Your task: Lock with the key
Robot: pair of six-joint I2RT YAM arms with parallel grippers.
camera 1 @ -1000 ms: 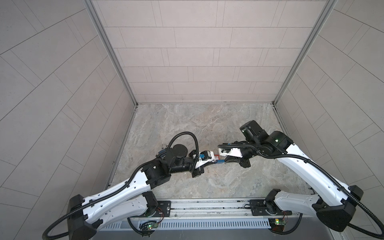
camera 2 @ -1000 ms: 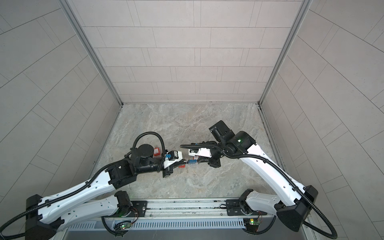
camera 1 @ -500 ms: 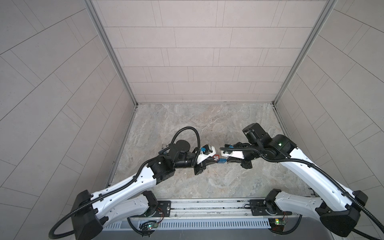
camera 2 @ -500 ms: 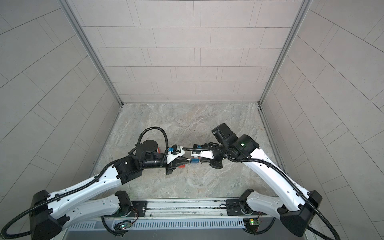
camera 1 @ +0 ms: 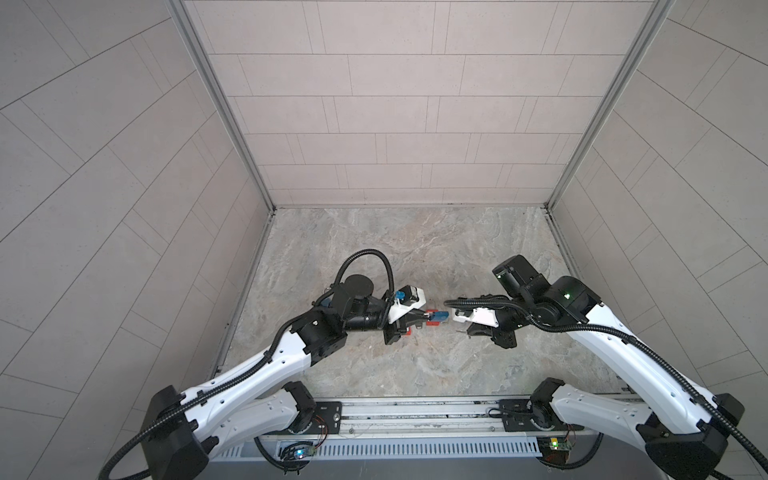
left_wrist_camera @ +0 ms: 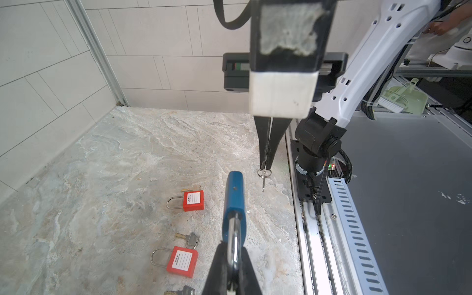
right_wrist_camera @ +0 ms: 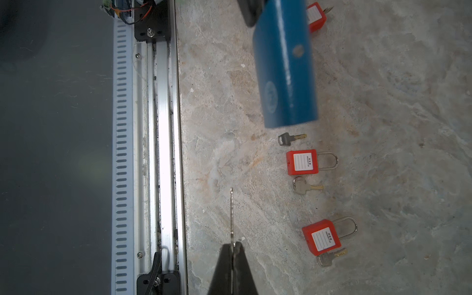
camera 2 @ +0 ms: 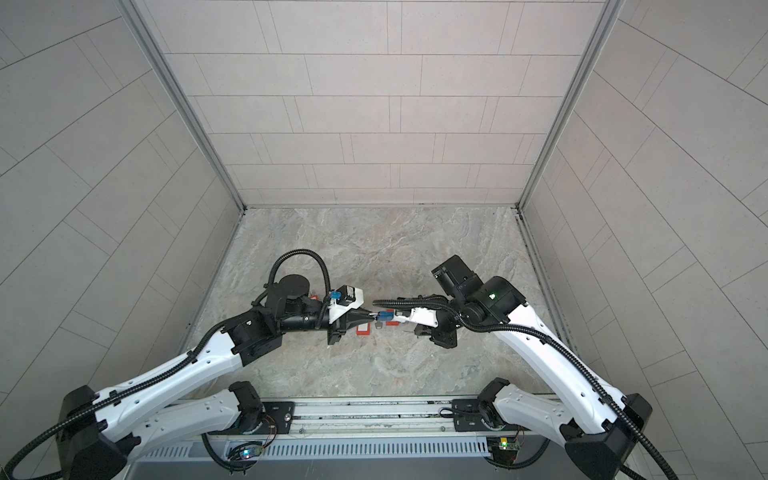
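Hanging above the table, a blue padlock is held by the left gripper, which is clenched on the metal shackle. The blue body is pointed away from the fingers, toward the other arm. Whether the shackle is pushed in or pulled out cannot be told, because it is covered by the fingers.

A small key is grasped by the right gripper, which is closed tight on its head. The key is seen edge-on in both wrist views, with the blade sticking out past the fingertips and a small ring at its head. It is also lifted from the table.

In both top views the two grippers are turned toward each other near the middle of the table, and the padlock is placed between them. A gap is seen between the key tip and the end of the blue body, and the key is set to one side of it, so the key is not yet in the lock.

Three red padlocks are laid flat on the table below, each with a loose key just beside it.
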